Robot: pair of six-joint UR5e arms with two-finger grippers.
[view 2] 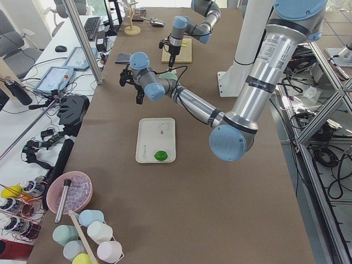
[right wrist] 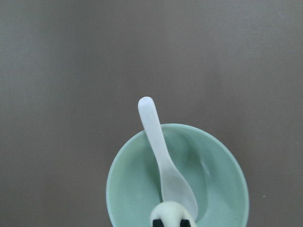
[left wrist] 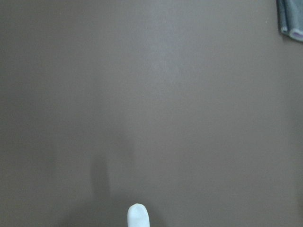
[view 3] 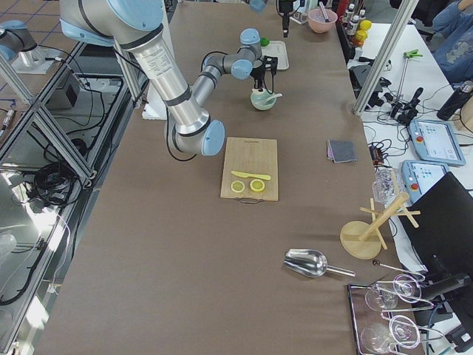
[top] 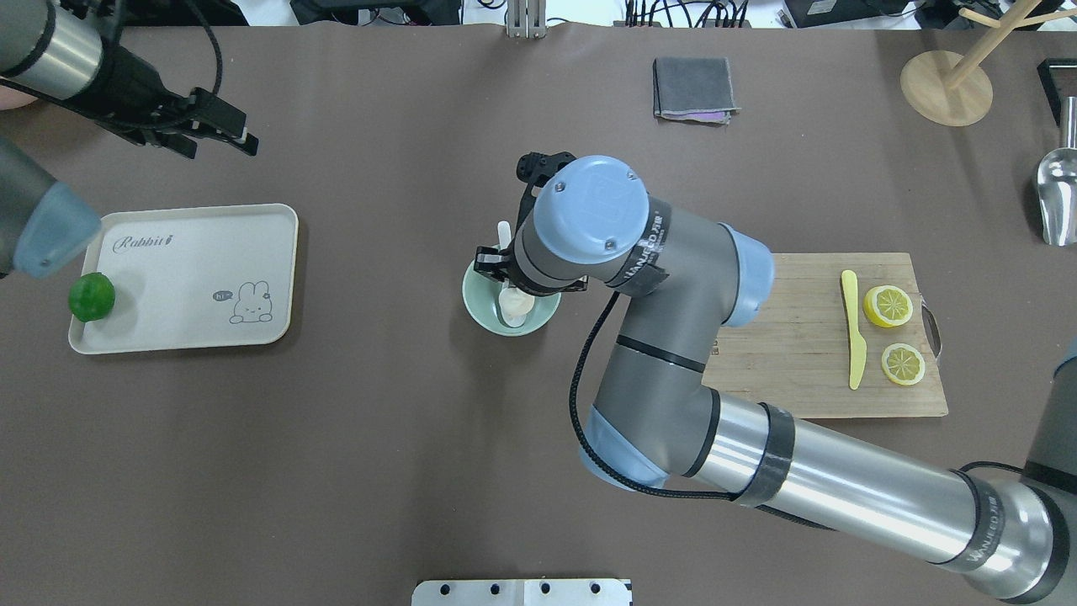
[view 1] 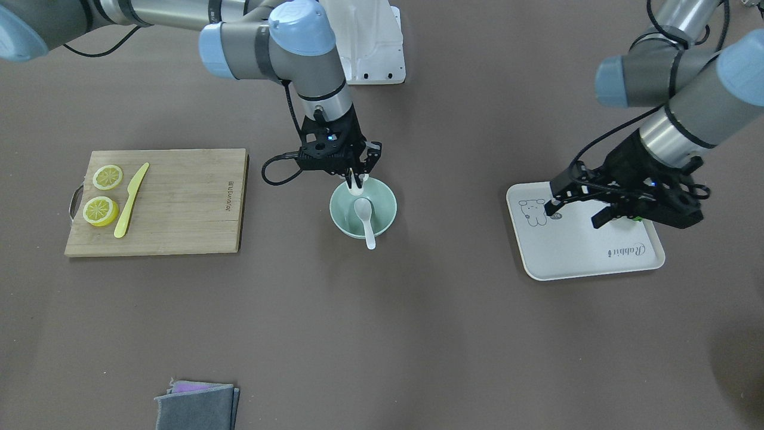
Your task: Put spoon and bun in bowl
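Two black fingers of my right gripper [view 1: 358, 180] are closed on the bun [right wrist: 173, 211], a smooth, soft-looking white dome held low over the bowl [view 1: 383, 202], I judge so that it drops inside rather than rolling off. One spoon [view 1: 364, 216], glossy white with a rounded scoop, lies in that plain, round mint-green bowl, its handle propped out over the rim. My left gripper [view 1: 574, 215] hangs empty with its jaws spread above the cream rabbit tray [view 1: 597, 257], well apart, still on the move.

Silver-grey arms [top: 841, 488], pale-blue joint caps [top: 591, 208], black cables [top: 572, 391].
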